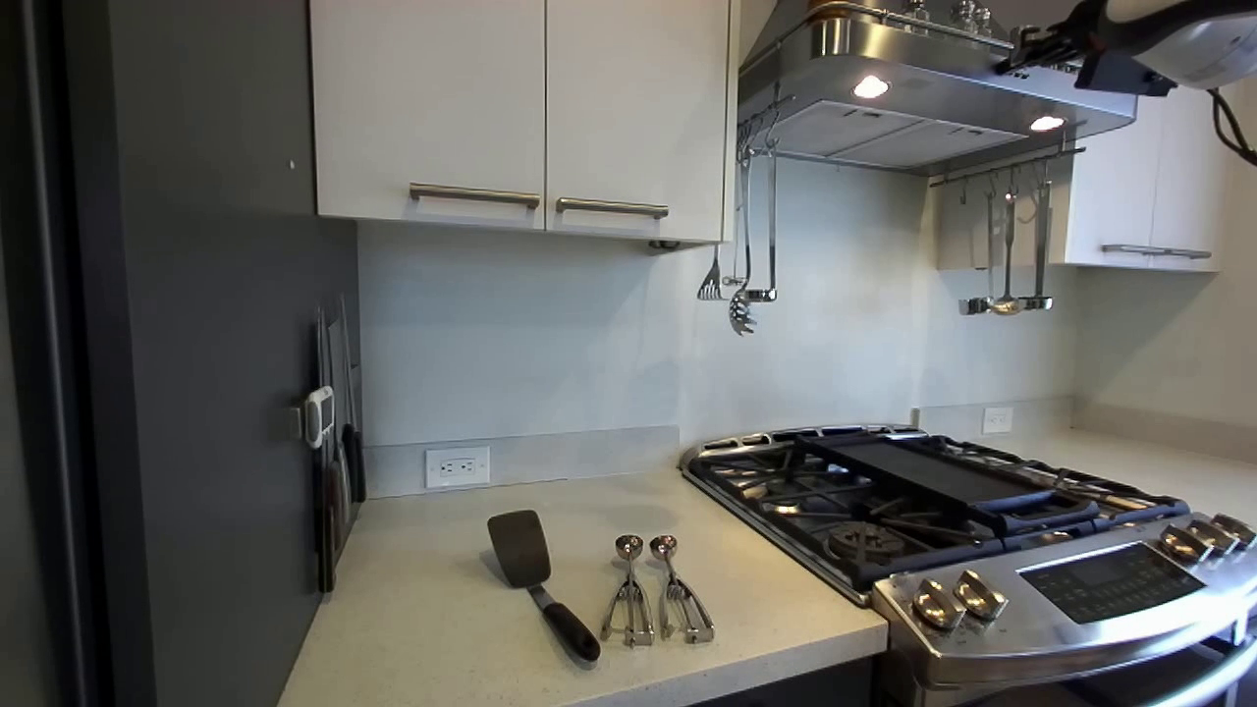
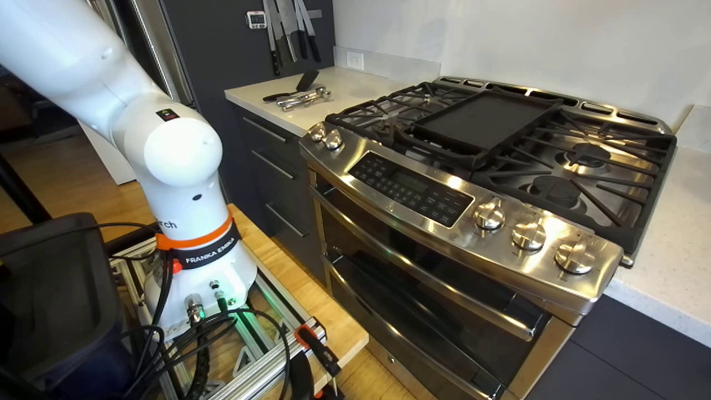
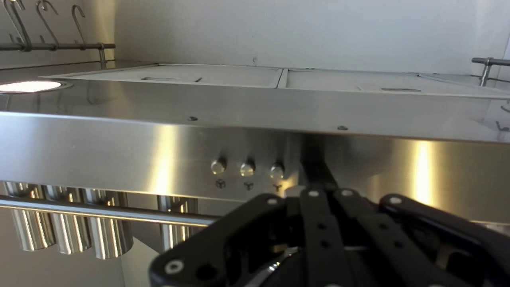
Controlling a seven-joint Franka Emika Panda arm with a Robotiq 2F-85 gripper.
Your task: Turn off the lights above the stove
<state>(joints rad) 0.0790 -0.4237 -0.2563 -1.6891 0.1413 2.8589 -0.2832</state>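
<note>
The task looks to be at its last step but not finished. In an exterior view the range hood (image 1: 933, 93) hangs between one and two o'clock, above the stove (image 1: 1011, 638) at four o'clock, and the two lamps (image 1: 871, 86) set in its underside are both lit, so the result asked for is not there yet. What appears done is the reach: the end effector (image 3: 318, 175) is up at the front face of the range hood, its fingers (image 3: 314, 211) aimed at the steel. It stands narrow, the fingers together with nothing seen held between them, which I judge a fair shape for pushing something small. The wrist view stands upside down, with the underside of the range hood toward twelve o'clock and one of the lamps, lit, between nine and ten o'clock. There, three round buttons (image 3: 247, 169) lie at nine o'clock from the finger ends, just beside them, each with a small mark (image 3: 248, 186) at six o'clock that looks fan-like, so I take them for fan settings rather than the light switch. Whether a further button sits behind the dark fingers, or whether they touch the steel, I cannot tell. What remains, in my judgement, is to press the light switch, see both lamps go dark, and draw back.
</note>
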